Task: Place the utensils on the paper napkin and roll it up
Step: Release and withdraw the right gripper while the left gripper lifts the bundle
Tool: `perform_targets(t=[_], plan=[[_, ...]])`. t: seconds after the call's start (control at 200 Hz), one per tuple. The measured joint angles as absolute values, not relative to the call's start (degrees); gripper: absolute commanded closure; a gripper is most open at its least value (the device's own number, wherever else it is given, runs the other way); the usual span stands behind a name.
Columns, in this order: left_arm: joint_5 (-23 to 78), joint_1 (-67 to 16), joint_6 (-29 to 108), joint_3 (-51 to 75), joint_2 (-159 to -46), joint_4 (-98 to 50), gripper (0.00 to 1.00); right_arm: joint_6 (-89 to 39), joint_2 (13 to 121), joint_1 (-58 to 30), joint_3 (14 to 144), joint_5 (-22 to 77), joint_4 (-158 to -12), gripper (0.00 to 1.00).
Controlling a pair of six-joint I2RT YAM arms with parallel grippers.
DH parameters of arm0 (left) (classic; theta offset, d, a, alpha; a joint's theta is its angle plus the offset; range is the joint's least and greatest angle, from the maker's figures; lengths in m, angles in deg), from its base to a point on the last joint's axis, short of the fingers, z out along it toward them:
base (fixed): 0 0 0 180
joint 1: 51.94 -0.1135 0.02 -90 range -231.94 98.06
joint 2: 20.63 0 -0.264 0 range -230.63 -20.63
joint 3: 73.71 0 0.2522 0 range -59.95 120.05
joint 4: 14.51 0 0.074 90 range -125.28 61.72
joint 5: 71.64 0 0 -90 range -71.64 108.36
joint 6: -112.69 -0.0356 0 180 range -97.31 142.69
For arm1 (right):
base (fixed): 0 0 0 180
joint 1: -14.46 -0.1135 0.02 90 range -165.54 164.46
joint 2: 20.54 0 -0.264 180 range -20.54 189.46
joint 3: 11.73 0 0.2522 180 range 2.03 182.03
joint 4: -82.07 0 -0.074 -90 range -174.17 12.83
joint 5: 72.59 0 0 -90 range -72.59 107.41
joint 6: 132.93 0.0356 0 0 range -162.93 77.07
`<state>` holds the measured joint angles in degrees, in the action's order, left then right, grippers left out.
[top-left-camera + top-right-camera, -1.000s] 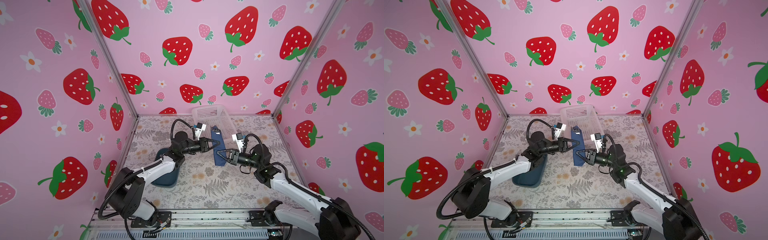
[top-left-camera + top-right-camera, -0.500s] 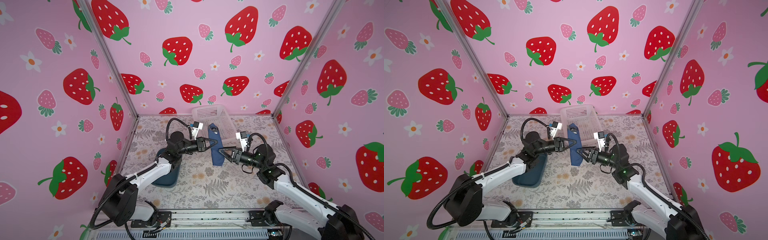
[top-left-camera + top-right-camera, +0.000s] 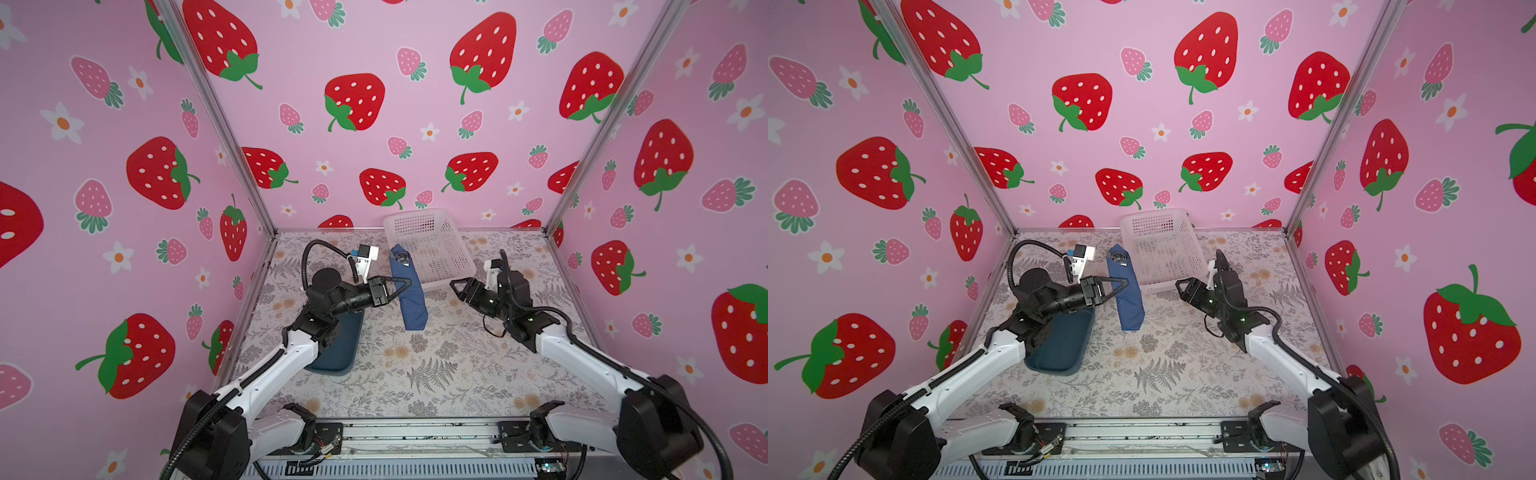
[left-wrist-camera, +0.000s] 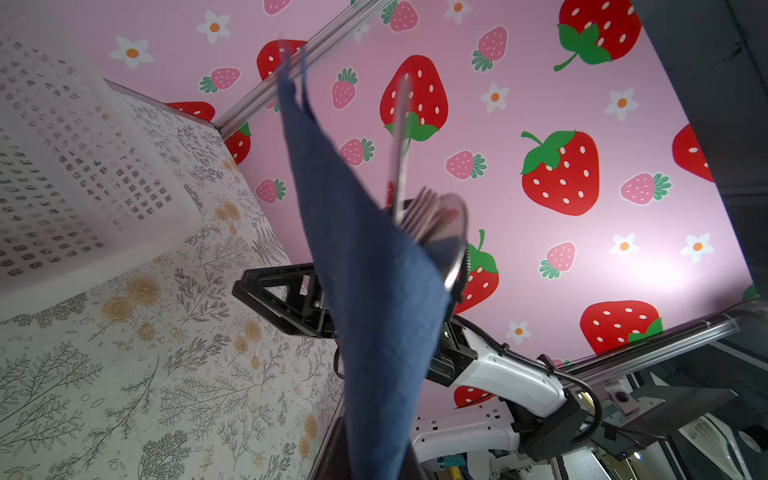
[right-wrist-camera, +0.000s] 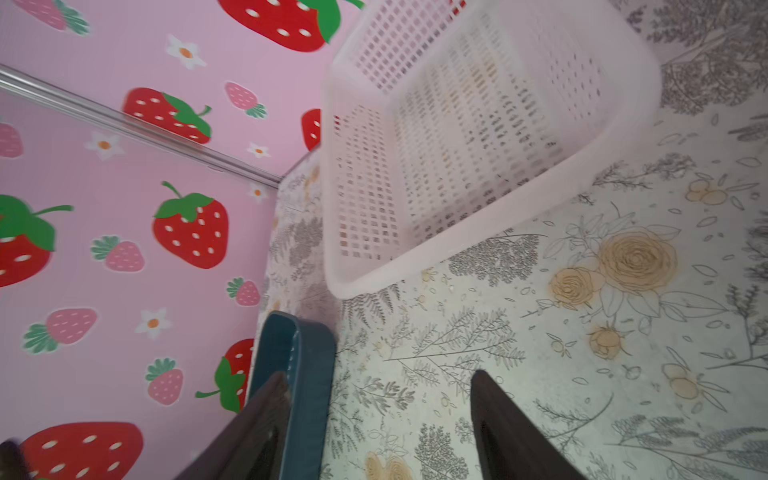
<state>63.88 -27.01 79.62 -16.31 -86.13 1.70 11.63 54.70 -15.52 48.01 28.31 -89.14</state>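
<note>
The paper napkin is a dark blue roll wrapped round the utensils. My left gripper is shut on the roll's middle and holds it beside the basket. Shiny utensil heads stick out of its far end. In the left wrist view the napkin rises from between the fingers, with fork tines and a spoon bowl at its mouth. My right gripper stands open and empty, to the right of the roll and apart from it.
A white perforated basket stands at the back middle, just behind the roll. A teal tray lies under the left arm. Pink strawberry walls close three sides.
My right gripper has opened, let go of the napkin roll and drawn back to the right. The left gripper still holds the roll and has shifted it slightly left.
</note>
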Motion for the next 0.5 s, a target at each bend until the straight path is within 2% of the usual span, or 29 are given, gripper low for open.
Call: perform_targets(t=[0.1, 0.23, 0.325, 0.5], plan=[[63.9, -27.8, 78.6, -16.3, -84.1, -1.0, 0.93, 7.5, 60.8, -15.4, 56.1, 22.9, -83.8, 0.22], [63.9, -28.4, 77.4, -16.3, -82.2, -4.1, 0.93, 0.7, 64.6, -12.4, 63.7, 16.8, -80.7, 0.24], [63.9, -28.5, 76.9, -16.3, -81.5, -5.8, 0.93, -3.5, 69.9, -7.6, 69.9, 17.1, -79.6, 0.27], [64.0, -28.6, 76.8, -16.3, -81.6, -6.8, 0.93, -11.5, 86.0, -0.9, 83.9, 23.0, -75.5, 0.32]])
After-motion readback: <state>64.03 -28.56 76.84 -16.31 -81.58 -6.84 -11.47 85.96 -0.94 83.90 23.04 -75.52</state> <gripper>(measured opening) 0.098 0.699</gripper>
